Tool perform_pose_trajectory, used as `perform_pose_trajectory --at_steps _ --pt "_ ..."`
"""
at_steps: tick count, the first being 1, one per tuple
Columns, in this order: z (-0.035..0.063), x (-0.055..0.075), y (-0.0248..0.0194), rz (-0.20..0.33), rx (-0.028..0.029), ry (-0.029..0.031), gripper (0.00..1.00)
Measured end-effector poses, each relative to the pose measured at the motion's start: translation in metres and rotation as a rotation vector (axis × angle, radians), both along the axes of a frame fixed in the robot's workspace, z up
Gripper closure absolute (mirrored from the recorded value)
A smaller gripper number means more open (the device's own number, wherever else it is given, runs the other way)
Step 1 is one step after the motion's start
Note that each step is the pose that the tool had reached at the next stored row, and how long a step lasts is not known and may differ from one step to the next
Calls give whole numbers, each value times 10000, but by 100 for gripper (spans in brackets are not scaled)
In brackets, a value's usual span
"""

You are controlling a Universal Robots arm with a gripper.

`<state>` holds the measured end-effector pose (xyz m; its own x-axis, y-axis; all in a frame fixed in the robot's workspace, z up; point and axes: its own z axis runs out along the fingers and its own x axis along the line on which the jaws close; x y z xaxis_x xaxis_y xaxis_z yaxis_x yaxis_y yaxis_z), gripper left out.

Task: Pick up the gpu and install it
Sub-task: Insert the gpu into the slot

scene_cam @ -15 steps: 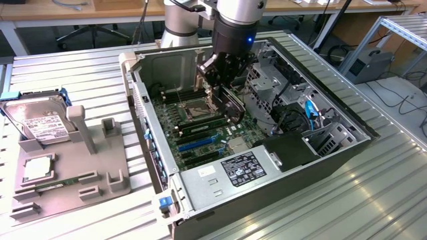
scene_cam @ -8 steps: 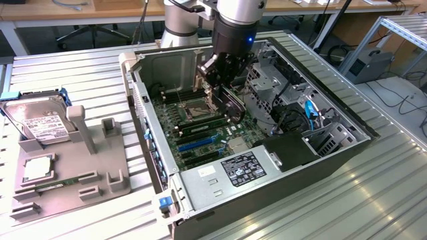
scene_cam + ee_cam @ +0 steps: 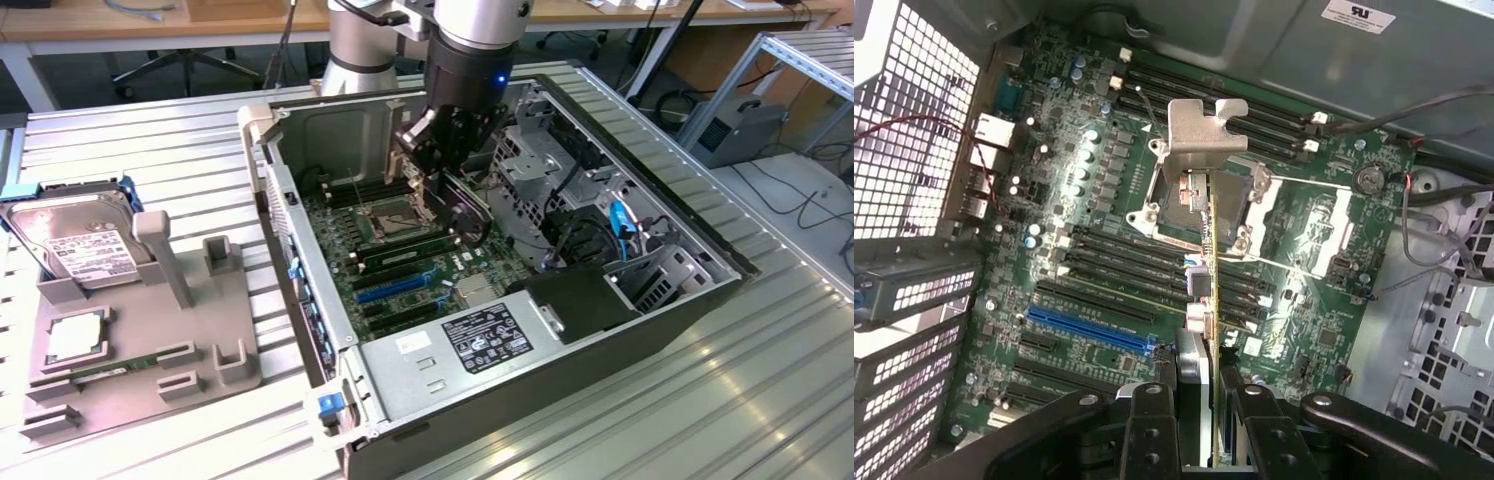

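Gripper (image 3: 1199, 400) clamped part-open on gpu (image 3: 1210, 250); pickup done. I've got it edge-down above mobo (image 3: 1054, 190), not seated yet imo.

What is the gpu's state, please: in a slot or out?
Out: the gripper holds the gpu edge-on, above the motherboard.

exterior view: looking down at a slant from high up, standing well back, taking in the whole open computer case (image 3: 587, 400) on the bench (image 3: 747, 400) | wrist view: hanging close inside the case, facing the motherboard (image 3: 1104, 330) past the jaws gripping the gpu (image 3: 1211, 250) | both views sharing: motherboard, blue slot (image 3: 1089, 325)
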<state>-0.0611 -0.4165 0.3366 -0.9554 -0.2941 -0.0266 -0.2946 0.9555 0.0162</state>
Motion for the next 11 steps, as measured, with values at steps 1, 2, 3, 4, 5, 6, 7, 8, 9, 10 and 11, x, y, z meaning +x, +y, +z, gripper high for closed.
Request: perform_pose_trajectory --at_steps 1,2,3,4,5,6,7,8,9,10,11 --pt "0 0 0 32 0 0 73" --pt "0 0 0 56 0 0 73" --pt "0 0 0 85 0 0 73" --pt "0 0 0 114 0 0 73" --pt "0 0 0 143 0 0 73" --pt "0 0 0 172 0 0 73" --pt "0 0 0 210 0 0 73" --pt "0 0 0 253 0 0 73" --pt "0 0 0 289 0 0 73" --pt "0 0 0 321 0 0 73" --pt "0 0 0 354 0 0 73"
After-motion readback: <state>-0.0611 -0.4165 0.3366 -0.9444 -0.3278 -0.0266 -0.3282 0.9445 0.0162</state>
